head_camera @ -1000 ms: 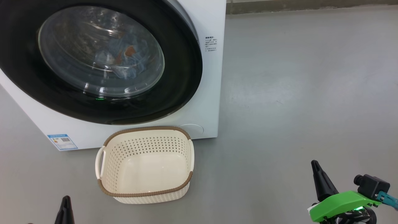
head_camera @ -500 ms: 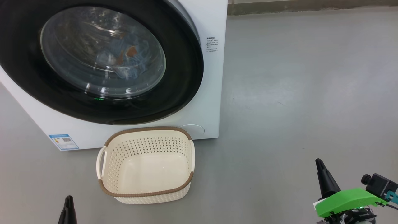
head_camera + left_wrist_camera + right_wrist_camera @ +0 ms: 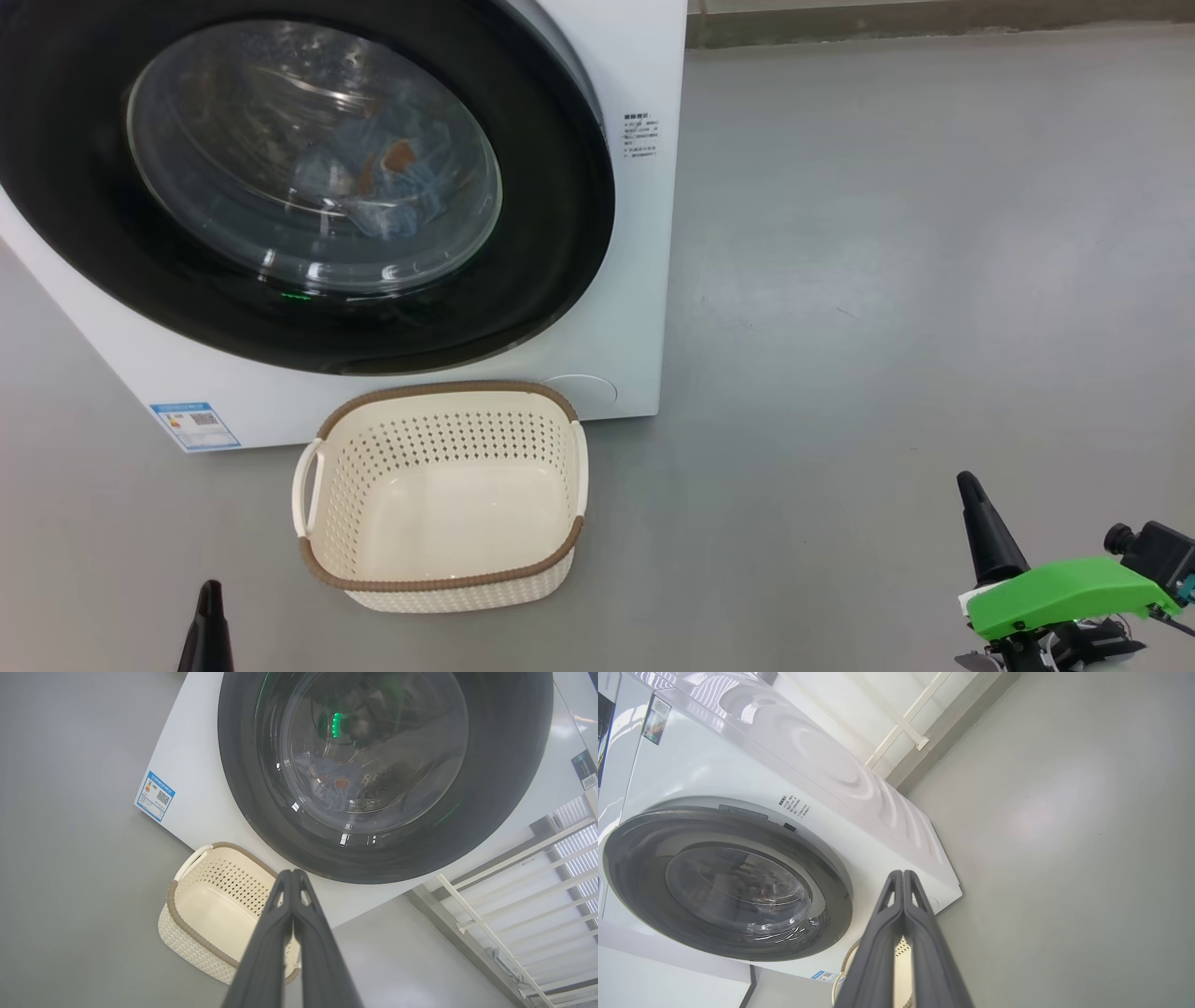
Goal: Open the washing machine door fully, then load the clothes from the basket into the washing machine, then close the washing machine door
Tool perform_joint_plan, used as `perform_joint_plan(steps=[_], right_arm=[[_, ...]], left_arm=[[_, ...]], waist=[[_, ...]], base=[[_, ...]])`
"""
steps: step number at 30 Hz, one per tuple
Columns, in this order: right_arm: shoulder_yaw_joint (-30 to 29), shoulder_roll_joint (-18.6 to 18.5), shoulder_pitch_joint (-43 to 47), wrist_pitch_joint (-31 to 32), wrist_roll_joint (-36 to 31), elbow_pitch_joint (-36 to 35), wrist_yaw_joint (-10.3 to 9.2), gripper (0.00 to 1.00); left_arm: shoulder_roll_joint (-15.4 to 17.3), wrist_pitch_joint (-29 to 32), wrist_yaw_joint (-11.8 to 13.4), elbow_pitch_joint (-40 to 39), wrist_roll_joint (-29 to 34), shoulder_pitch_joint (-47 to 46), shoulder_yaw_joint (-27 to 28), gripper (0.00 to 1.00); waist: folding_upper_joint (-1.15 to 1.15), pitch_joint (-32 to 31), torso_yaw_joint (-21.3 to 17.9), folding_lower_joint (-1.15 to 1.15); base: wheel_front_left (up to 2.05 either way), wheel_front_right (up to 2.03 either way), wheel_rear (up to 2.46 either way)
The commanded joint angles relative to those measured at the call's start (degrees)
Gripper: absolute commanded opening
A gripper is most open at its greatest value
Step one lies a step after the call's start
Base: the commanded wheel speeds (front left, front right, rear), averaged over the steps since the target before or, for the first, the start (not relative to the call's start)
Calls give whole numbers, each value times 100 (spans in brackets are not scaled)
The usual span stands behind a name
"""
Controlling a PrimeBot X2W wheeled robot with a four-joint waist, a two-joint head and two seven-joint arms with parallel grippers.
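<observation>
Now the round door (image 3: 560, 233) is shut on the washer (image 3: 644, 75), clothes (image 3: 397, 177) behind its glass (image 3: 233, 112), holey basket (image 3: 439, 387) before the washer. The right wrist view adds the washer's wavy side (image 3: 822, 765). My left pincer (image 3: 293, 873) and right pincer (image 3: 902, 873) are pressed together.

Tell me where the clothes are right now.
At the head view's upper left, the clothes lie inside the washing machine, behind its shut door, above the empty basket.

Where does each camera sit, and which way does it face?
Head view: on the head, looking down at the washing machine door and basket; left gripper and right gripper low.
Left wrist view: left wrist, facing door and basket past shut fingers.
Right wrist view: right wrist, rolled sideways, facing door past shut fingers.
All share the door.
</observation>
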Motion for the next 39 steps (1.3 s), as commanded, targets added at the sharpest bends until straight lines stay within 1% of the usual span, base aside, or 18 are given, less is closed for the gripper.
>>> perform_joint_plan(steps=[1,39], right_arm=[[-32,-19,-188,30,183,-181,1,0],[-464,120,-207,689,2317,-469,0,0]], left_arm=[[64,25,2,-180,-142,-260,82,0],[-65,682,3,-360,-2577,-482,83,0]], waist=[[0,-1,2,0],[0,-54,74,0]], base=[[0,0,0],[0,0,0]])
